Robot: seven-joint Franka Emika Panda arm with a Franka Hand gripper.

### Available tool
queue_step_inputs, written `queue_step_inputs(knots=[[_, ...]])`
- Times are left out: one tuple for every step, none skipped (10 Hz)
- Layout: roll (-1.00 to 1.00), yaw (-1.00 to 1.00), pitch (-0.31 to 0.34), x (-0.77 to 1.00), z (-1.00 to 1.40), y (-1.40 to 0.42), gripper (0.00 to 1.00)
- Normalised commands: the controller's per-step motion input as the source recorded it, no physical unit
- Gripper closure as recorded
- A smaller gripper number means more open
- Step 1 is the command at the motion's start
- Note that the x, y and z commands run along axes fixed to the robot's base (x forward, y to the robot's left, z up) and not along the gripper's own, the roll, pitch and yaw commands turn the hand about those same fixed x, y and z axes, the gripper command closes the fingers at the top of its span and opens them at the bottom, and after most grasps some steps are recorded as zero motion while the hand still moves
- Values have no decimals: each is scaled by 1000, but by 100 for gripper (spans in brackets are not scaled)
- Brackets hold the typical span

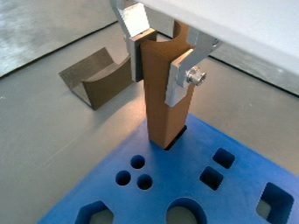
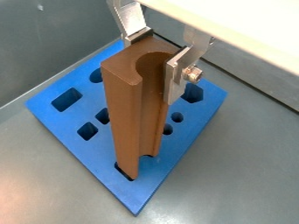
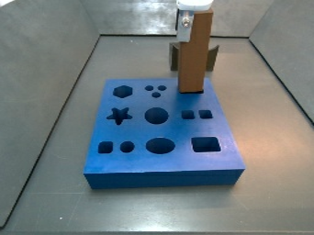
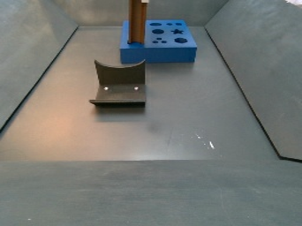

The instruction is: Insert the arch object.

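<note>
My gripper is shut on a tall orange-brown post with a semicircular groove down one side, so its end face is arch-shaped. The silver fingers clamp its upper end. The post stands upright with its lower end at the mouth of a hole at the edge of the blue board. Both side views show the post upright at the board's rim under the gripper. No small dark olive-brown block is in view.
The blue board has several shaped holes. The dark fixture, with a curved top edge, stands on the grey floor apart from the board. Grey walls enclose the floor.
</note>
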Motion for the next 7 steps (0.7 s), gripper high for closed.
queue_step_inputs(knots=[[-67,211,0,111,-63,-109,100],[-61,174,1,37,0,-91,100],[-50,131,3,11,0,-80,100],[-6,23,26,117,-54,-20,100],[0,0,69,220,-103,0,100],[9,-103,81,217,-134,0,100],[20,-214,83,183,-177,11,100]])
